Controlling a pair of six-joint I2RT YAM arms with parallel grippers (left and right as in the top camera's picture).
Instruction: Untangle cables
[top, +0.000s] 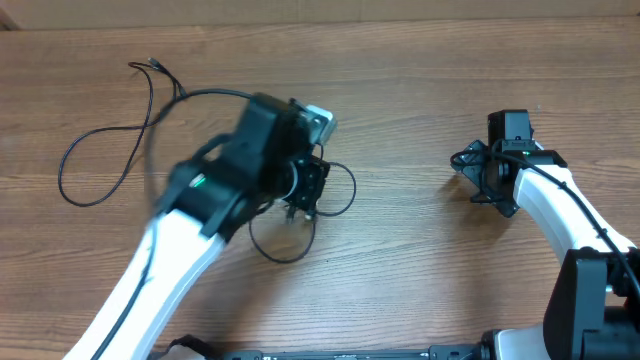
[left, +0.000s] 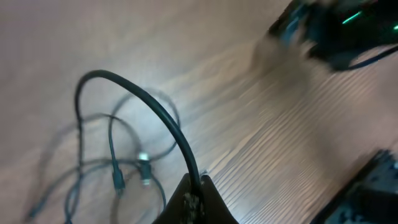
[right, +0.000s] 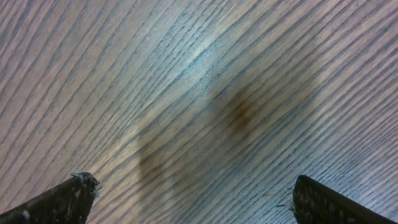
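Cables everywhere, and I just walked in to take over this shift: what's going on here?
The left claw is shut on one black cable, which arches away from it above the table. One other cable lies in a loose loop on the wood, already apart at the left of the table. The right claw stands open over bare table, touching nothing.

On your right wrist view you see the wood-grain table running slantwise, a soft dark patch near its middle, and your right gripper spread wide, its dark fingertips at the lower corners.
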